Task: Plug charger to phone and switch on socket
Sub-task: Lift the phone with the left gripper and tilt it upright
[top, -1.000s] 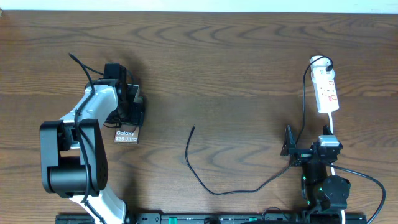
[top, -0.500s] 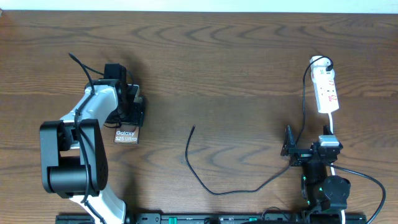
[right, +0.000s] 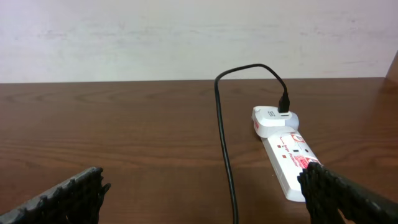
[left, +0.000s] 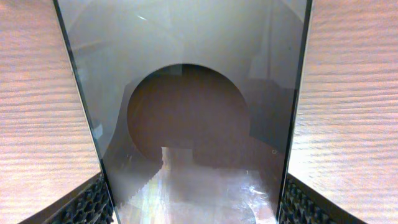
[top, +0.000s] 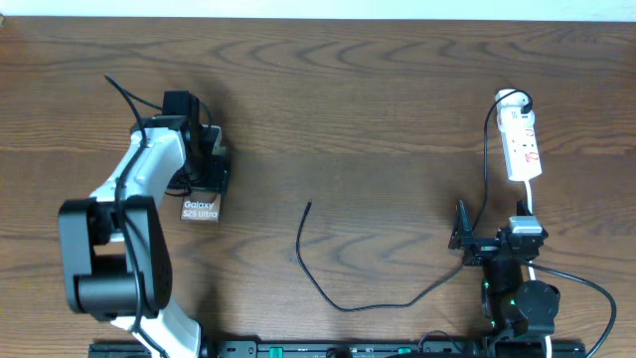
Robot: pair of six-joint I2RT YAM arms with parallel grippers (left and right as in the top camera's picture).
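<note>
From above, most of the phone (top: 200, 209) hides under the left gripper (top: 207, 184). Only the end with white letters peeks out at 6 o'clock. The red marks on the socket (top: 523, 147) are too small to read. The tip of the charger (top: 299, 244) is too small to make out.

In the left wrist view the phone runs off the picture at 12 and 6 o'clock, and its lower face is a blur.

In the right wrist view the socket's near end hides behind a finger (right: 348, 193) of the right gripper (right: 204, 186) at 4 o'clock. The charger runs off the picture at 6 o'clock.
</note>
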